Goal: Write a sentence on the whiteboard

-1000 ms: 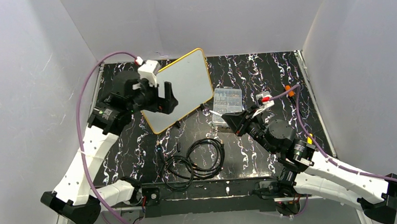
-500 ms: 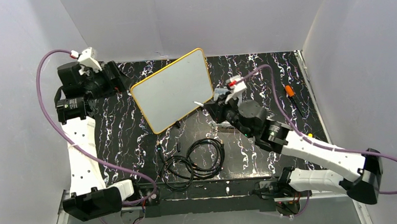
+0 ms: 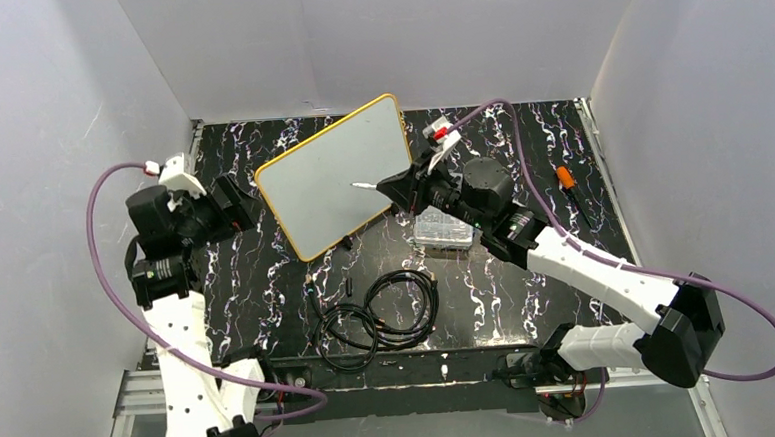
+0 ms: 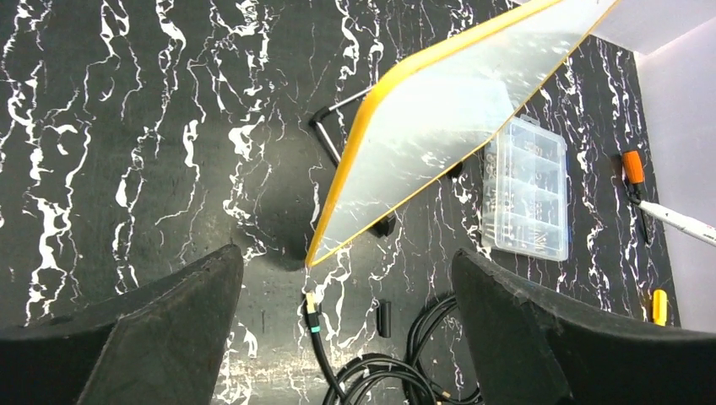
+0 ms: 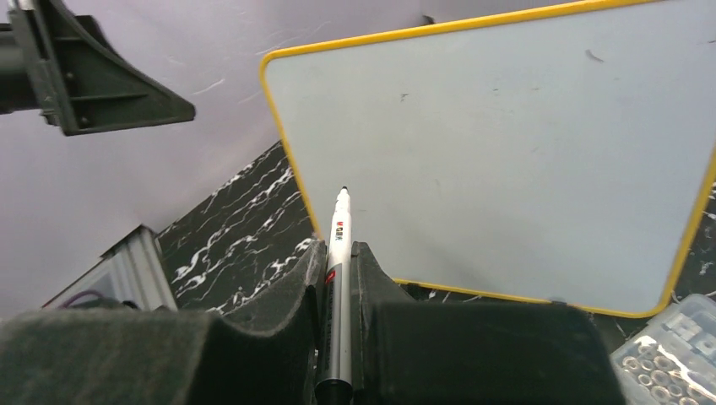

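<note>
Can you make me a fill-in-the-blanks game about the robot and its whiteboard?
1. The right gripper is shut on a ____.
2. Its tip points at the ____.
3. The left gripper is ____.
4. The coiled cables are ____.

Missing words: marker; whiteboard; open; black.

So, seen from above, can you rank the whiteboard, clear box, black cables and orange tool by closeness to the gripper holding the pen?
From the right gripper, shut on the pen:
1. Whiteboard, right beside it, to its left.
2. Clear box, close by, toward the near edge.
3. Cables, front middle.
4. Orange tool, far right side.
</note>
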Robot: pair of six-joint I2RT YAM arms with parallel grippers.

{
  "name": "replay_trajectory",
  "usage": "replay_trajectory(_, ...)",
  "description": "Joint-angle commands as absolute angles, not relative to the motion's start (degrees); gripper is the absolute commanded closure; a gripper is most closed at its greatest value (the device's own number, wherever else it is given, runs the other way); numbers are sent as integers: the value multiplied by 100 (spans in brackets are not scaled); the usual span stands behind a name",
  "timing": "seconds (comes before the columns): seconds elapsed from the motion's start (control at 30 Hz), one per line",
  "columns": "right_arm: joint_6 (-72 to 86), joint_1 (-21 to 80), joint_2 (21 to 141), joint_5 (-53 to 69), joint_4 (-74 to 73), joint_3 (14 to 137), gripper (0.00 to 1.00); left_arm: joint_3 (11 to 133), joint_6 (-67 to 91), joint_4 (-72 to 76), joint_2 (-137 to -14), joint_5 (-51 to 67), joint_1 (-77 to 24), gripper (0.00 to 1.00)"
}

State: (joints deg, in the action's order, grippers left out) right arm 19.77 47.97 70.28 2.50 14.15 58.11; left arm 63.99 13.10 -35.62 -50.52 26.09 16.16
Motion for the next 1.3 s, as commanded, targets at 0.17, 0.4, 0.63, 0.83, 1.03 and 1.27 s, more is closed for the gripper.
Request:
replay_trajectory(0.17,2176,4822,6653,789,2598,5209,99,5092,1736,-2005,-4667,3603,1646,16)
replay_trajectory(0.4,2101,5126,7259,531,2928,5650,99,5279,1473,-1493,-5463,3872,1635,38)
replay_trajectory(0.63,2142,5327,8203,461,3539,6152,99,5041,1249,-1029,-5740,4023,1610,51)
replay_trajectory(0.83,2159,5413,8988,418,4003,6584,99,5127,1074,-1018,-6050,4142,1514,59)
replay_trajectory(1.03,2169,5529,9527,432,4258,6979,99,5132,956,-1063,-6129,4064,1478,75)
replay_trajectory(1.27,2086,5614,9844,297,4473,7160,99,5125,814,-1124,-6187,3948,1460,84)
